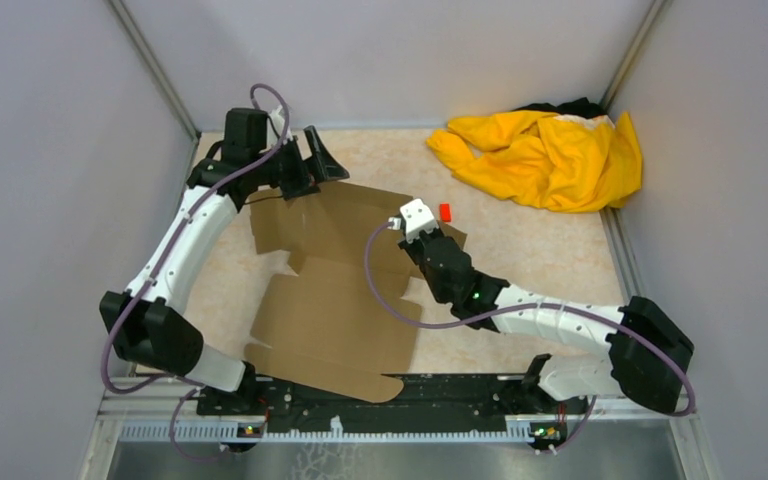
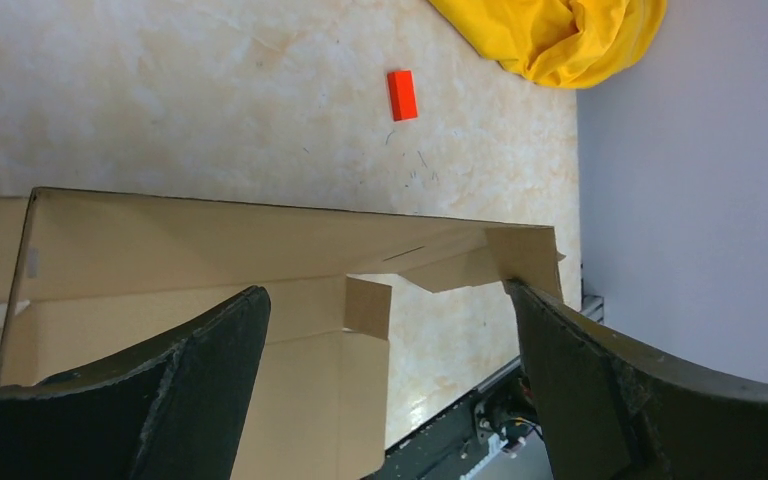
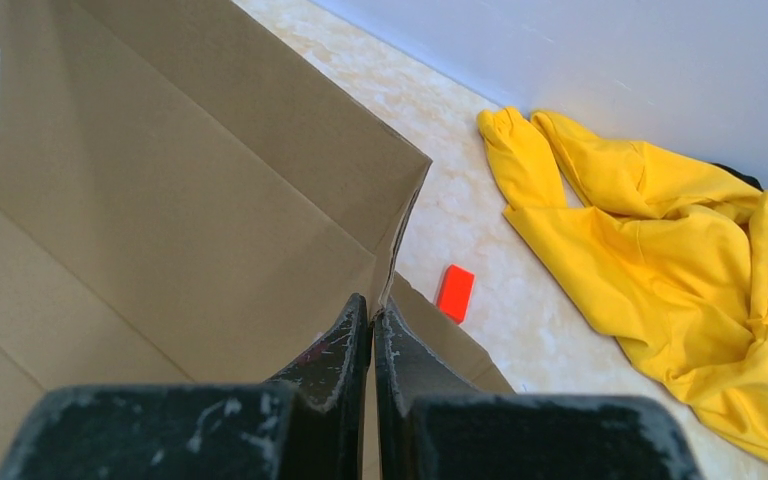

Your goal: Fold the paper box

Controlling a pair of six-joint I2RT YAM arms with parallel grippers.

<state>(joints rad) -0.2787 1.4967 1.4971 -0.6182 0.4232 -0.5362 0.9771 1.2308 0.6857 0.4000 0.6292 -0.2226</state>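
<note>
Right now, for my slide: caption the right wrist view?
Shut right tool at a raised panel of the brown corrugated cardboard box; small red block and yellow cloth garment beyond.

The plain brown corrugated cardboard box is an unprinted die-cut sheet with flaps and slits. It lies mostly flat on the tabletop, left of centre, with its near flap over the near edge. Its far panel stands tilted, a small flap bent at its right end.
</note>
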